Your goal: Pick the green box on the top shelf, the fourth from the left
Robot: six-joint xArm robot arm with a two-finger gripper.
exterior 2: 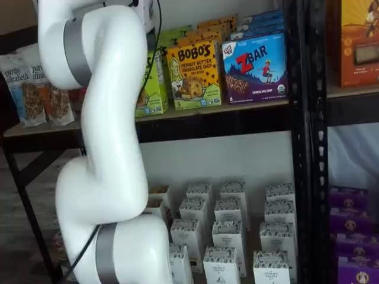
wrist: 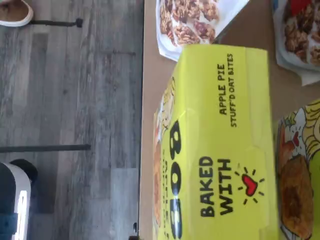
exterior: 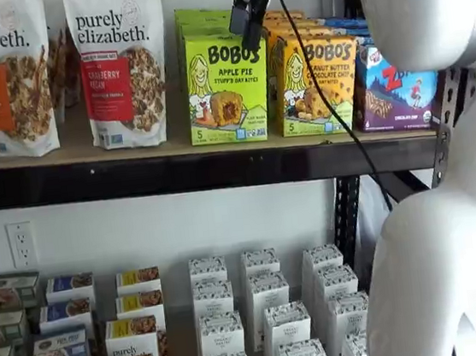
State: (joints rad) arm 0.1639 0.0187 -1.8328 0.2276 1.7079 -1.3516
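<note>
The green box (exterior: 226, 89) is a lime Bobo's Apple Pie carton standing upright at the front of the top shelf (exterior: 177, 172), between a granola bag and a yellow-orange box. The wrist view looks straight down on the green box (wrist: 220, 145), whose lid reads "Baked with" and fills much of the picture. My gripper (exterior: 246, 22) hangs from above with its black fingers at the carton's upper right corner. They show side-on, so no gap can be made out. My arm hides most of the green box (exterior 2: 153, 89) in a shelf view.
Two Purely Elizabeth bags (exterior: 122, 62) stand left of the box. To its right are a yellow-orange Bobo's box (exterior: 317, 83) and a blue Z Bar box (exterior: 395, 87). White cartons (exterior: 262, 313) fill the lower shelf. My white arm (exterior 2: 106, 148) stands before the shelves, near a black upright (exterior 2: 302, 142).
</note>
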